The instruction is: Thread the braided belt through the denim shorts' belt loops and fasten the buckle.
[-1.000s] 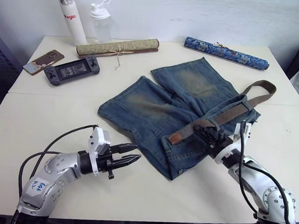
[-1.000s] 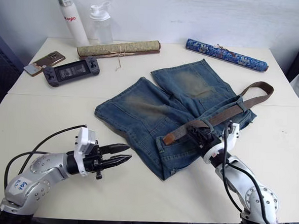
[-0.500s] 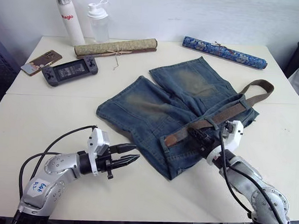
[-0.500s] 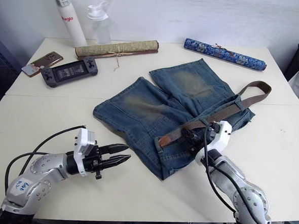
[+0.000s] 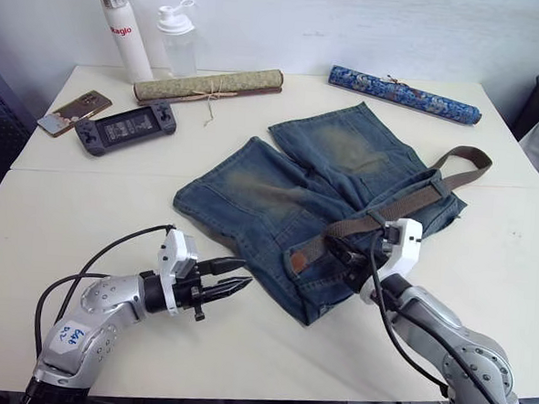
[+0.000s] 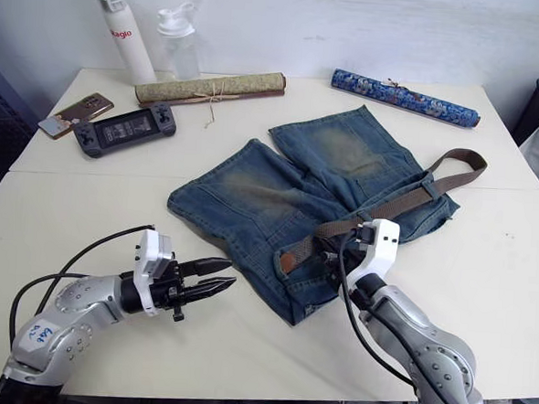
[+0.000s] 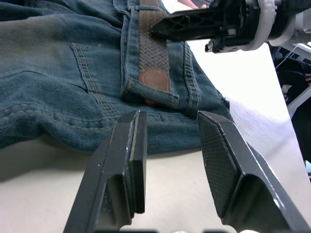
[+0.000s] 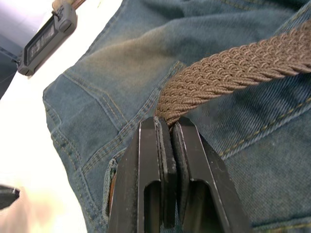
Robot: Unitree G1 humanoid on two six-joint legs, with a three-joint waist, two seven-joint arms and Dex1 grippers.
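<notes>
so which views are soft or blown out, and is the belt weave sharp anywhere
Right wrist view: the brown braided belt shows a crisp weave where the right gripper pinches it, while the white table beside the faded blue denim shorts is blown out. Left wrist view: the left gripper's fingers look soft and the belt's tip is sharper.

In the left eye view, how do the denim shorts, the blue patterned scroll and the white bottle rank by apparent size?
1. denim shorts
2. blue patterned scroll
3. white bottle, though it stands slightly farther from the camera, so this comparison is less sure.
</notes>
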